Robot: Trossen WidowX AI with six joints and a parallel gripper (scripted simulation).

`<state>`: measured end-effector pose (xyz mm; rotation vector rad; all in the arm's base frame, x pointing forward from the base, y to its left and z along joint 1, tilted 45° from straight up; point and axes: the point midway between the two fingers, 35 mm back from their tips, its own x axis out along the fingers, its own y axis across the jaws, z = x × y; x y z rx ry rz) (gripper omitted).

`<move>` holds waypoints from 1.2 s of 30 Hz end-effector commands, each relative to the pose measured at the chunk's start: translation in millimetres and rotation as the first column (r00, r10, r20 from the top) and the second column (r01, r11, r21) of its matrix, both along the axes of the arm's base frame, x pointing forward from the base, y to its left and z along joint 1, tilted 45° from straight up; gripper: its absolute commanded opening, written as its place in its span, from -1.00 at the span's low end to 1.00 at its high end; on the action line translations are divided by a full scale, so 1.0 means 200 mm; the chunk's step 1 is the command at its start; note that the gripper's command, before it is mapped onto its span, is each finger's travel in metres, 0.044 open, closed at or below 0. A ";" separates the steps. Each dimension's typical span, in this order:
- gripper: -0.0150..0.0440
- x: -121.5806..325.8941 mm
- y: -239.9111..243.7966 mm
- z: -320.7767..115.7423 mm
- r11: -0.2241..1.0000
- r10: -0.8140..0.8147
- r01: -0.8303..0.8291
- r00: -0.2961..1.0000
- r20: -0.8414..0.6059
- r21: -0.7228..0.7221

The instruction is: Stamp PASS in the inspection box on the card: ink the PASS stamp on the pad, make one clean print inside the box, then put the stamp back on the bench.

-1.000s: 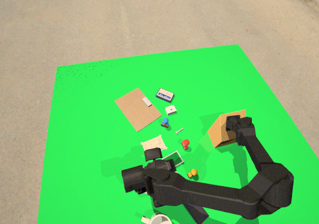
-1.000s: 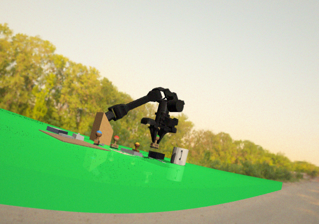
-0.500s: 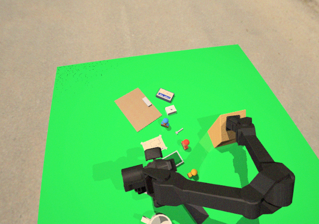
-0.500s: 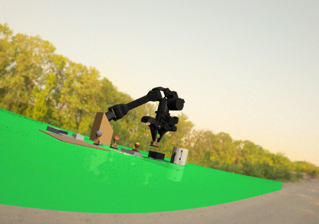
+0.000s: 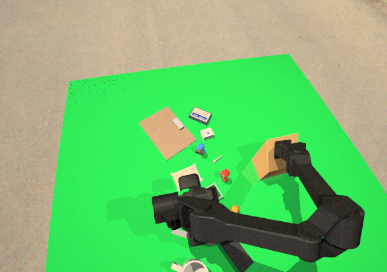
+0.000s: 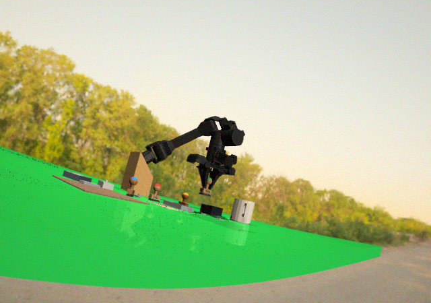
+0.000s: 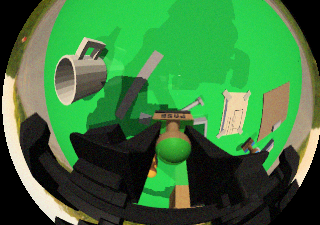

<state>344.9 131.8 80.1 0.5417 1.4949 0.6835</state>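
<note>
1. Green bench (image 5: 124, 169) (image 6: 104, 240) (image 7: 150, 15) in my top view, with my arm (image 5: 265, 231) (image 6: 189, 137) reaching across it and hiding both pincer and stamp. The arm's end covers part of the card (image 5: 187, 172) (image 7: 234, 112). The red stamp (image 5: 225, 174) (image 6: 156, 190), blue stamp (image 5: 200, 148) (image 6: 132, 184) (image 7: 251, 146) and yellow stamp (image 5: 235, 208) (image 6: 185, 198) (image 7: 152, 171) stand around there.

2. From the exterior, I have the PASS stamp (image 6: 205, 190) (image 7: 173, 147) raised off the bench, knob up and block down, nearly upright. A black block (image 6: 211, 209) sits below it, with the mug (image 5: 187, 264) (image 6: 240, 211) (image 7: 90, 80) near that.

3. At the wrist, my pincer (image 6: 209, 186) (image 7: 172, 127) is closed on the stamp, fingers partway apart with its handle between them. The stamp block's long axis runs across this view; its PASS lettering reads upside down to me. The card lies off to the view's right, apart from the stamp, and the mug to its left.
</note>
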 end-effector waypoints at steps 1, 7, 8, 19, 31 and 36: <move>-0.49 -0.06 -0.05 -0.04 1.000 -0.001 0.001 1.000 -0.005 -0.001; -0.49 -0.15 -0.12 -0.10 1.000 -0.001 0.001 1.000 -0.007 -0.003; -0.49 -0.17 -0.13 -0.11 1.000 -0.001 0.001 1.000 -0.007 -0.003; -0.49 -0.34 -0.23 -0.20 1.000 -0.001 0.001 1.000 -0.009 0.000; -0.49 -0.34 -0.20 -0.22 1.000 -0.001 0.001 1.000 -0.010 -0.001; -0.49 -0.34 -0.19 -0.23 1.000 -0.001 0.001 1.000 -0.009 -0.001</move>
